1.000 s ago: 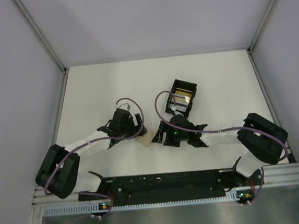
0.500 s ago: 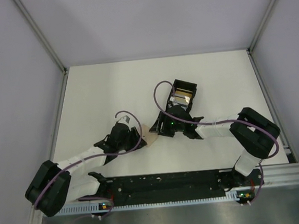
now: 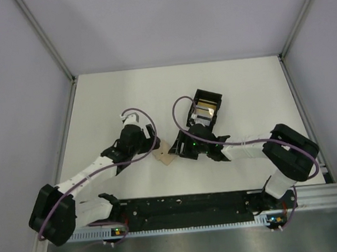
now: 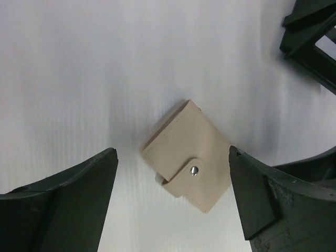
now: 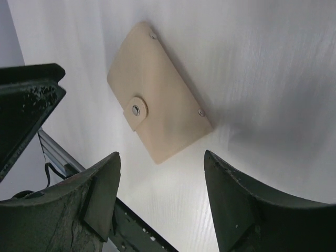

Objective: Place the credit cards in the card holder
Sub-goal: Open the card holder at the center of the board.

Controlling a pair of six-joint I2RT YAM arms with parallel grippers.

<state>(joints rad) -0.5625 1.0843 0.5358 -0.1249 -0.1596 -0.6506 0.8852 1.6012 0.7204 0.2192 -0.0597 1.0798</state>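
Observation:
The tan card holder (image 3: 165, 153) lies flat on the white table, shut by a strap with a metal snap. It shows in the left wrist view (image 4: 188, 153) and the right wrist view (image 5: 157, 97). My left gripper (image 3: 151, 146) is open just left of it and hovers above it (image 4: 172, 153). My right gripper (image 3: 180, 149) is open just right of it, also above it (image 5: 161, 155). Neither touches it. The credit cards sit in the black tray (image 3: 212, 95); a yellow-orange card (image 3: 206, 107) shows there, with pale ones beside it.
The black tray stands just behind the right wrist. The black rail (image 3: 187, 205) runs along the near edge. Grey walls close the table on the left, back and right. The left gripper's finger (image 5: 26, 102) shows in the right wrist view.
My left gripper has moved away from the near edge, beside the card holder. My right gripper has barely moved. The holder lies in about the same place.

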